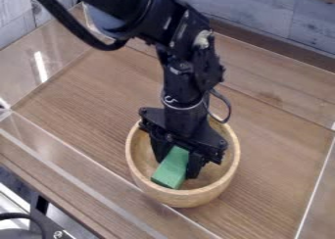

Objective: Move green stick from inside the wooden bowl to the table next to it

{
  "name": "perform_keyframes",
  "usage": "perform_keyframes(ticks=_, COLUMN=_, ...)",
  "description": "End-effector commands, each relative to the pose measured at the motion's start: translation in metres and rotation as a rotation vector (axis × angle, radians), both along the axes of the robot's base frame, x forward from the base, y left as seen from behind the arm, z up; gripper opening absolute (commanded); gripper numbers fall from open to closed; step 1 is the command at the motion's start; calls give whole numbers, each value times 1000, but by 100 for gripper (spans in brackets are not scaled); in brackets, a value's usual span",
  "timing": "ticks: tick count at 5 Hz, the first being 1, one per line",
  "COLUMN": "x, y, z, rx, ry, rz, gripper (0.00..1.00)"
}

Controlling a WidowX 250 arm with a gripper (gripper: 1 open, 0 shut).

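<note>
A round light-tan wooden bowl [141, 167] sits on the brown wood-grain table [105, 101], near its front edge. Inside the bowl is the bright green stick [173, 167], standing tilted. My black gripper [175, 163] points straight down into the bowl, its fingers [156, 150] on either side of the green stick and shut on it. The stick's upper end is hidden between the fingers.
Clear acrylic walls [59, 150] border the table on the front and left. The black arm [157, 27] rises from the bowl toward the top left. Bare tabletop lies left, right and behind the bowl.
</note>
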State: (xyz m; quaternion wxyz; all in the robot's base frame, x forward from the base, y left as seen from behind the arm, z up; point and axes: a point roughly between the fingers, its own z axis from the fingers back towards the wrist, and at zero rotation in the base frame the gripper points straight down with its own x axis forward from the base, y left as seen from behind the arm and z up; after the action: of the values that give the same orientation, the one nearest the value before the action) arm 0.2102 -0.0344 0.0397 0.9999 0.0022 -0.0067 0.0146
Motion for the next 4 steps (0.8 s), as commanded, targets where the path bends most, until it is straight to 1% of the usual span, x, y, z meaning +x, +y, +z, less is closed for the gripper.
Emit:
perform_keyframes(ticks=1, x=5, y=-3, z=11, rx=-6, ry=-50, rz=-23, gripper=0)
perform_keyframes(ticks=2, x=4, y=-3, z=12, rx=-6, ry=-49, rz=-26, gripper=0)
perform_keyframes(ticks=4, x=6, y=0, z=20, rx=-19, ry=-51, rz=-15, gripper=0)
